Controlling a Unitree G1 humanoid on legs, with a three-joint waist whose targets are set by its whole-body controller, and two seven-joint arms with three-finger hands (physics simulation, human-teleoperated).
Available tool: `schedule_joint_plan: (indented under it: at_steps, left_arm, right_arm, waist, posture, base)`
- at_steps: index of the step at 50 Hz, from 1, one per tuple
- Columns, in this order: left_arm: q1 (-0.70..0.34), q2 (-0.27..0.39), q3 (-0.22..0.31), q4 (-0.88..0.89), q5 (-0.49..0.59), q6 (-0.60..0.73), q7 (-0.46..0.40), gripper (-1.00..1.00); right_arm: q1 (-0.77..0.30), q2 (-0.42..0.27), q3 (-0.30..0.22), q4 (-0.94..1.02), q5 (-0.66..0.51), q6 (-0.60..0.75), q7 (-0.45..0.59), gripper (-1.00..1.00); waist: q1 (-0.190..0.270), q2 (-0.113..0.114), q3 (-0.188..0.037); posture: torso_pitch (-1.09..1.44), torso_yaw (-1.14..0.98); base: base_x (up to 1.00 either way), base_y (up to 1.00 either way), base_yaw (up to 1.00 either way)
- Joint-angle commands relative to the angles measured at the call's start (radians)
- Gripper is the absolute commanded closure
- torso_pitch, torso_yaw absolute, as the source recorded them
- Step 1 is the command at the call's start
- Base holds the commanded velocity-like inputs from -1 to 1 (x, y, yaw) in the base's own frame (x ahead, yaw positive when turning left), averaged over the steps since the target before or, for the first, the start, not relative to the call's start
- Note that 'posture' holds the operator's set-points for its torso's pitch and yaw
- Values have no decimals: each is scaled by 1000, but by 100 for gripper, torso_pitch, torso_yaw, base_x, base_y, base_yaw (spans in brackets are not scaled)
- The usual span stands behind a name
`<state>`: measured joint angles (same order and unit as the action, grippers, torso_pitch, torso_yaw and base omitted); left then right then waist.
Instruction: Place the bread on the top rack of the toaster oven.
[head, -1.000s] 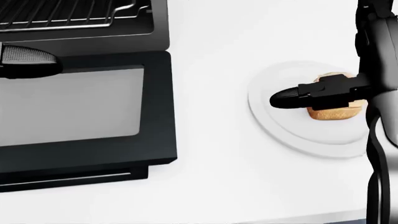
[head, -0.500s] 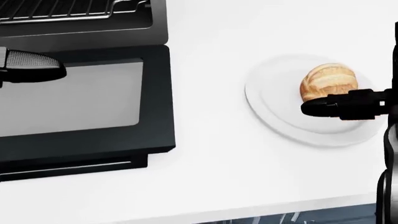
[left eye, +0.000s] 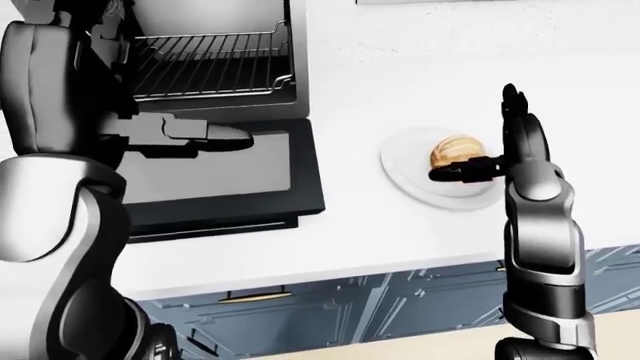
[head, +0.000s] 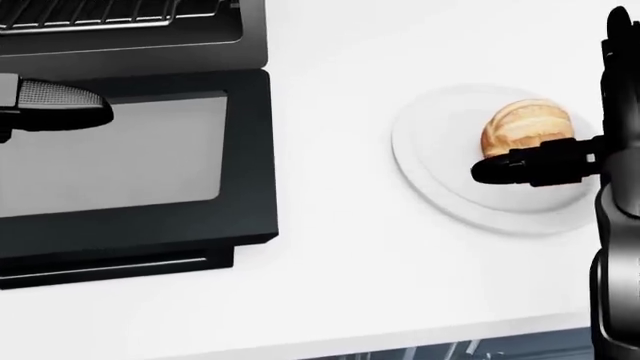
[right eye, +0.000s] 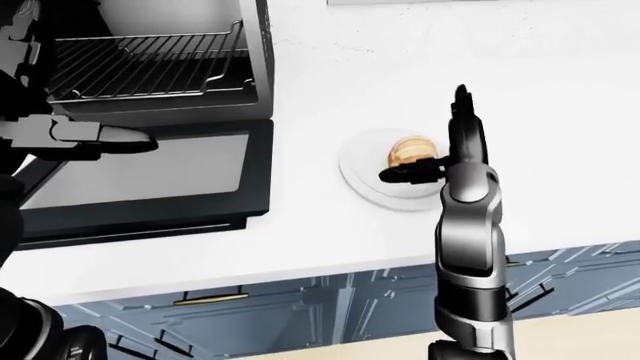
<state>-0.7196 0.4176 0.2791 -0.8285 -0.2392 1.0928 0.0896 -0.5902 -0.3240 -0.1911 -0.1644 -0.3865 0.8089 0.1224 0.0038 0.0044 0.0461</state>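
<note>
A round golden bread roll (head: 524, 126) lies on a white plate (head: 425, 169) on the counter, at the right of the head view. My right hand (left eye: 473, 135) stands open just right of the roll. Its thumb (head: 515, 169) reaches left across the roll's lower edge, and the other fingers (left eye: 512, 109) point up. Nothing is gripped. The black toaster oven is at the left, its door (left eye: 225, 176) folded down and its wire rack (left eye: 205, 64) showing inside. My left hand (left eye: 215, 136) hovers flat and open over the door, holding nothing.
The white counter ends in an edge (left eye: 330, 271) at the bottom of the eye views, with blue cabinet drawers (left eye: 330, 311) below. Bare counter (head: 330, 150) separates the oven door from the plate.
My right hand pulled back to the right off the roll, uncovering it, then eased slightly left again. The roll stays on the plate. The view shifted a little, and the left hand barely moved.
</note>
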Motion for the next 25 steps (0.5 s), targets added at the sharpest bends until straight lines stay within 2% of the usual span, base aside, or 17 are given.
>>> schedule_joint_plan:
  at_steps: [1, 16, 25]
  left_arm:
    - [-19, 11, 10, -11, 8, -29, 0, -100]
    - [2, 11, 23, -18, 4, -38, -5, -100]
    - [4, 9, 19, -20, 7, -38, -5, -100]
  right_arm:
    - [-37, -16, -7, -30, -3, -35, -13, -100]
    - [-28, -7, 2, -5, 14, -43, -17, -100]
    - [3, -6, -5, -28, 15, -20, 1, -85]
  waist:
    - [0, -2, -25]
    - [0, -2, -26]
    - [1, -3, -26]
  posture:
    - [0, 0]
    - [0, 0]
    - [0, 0]
  base:
    - [0, 0, 0]
    - [0, 0, 0]
    - [0, 0, 0]
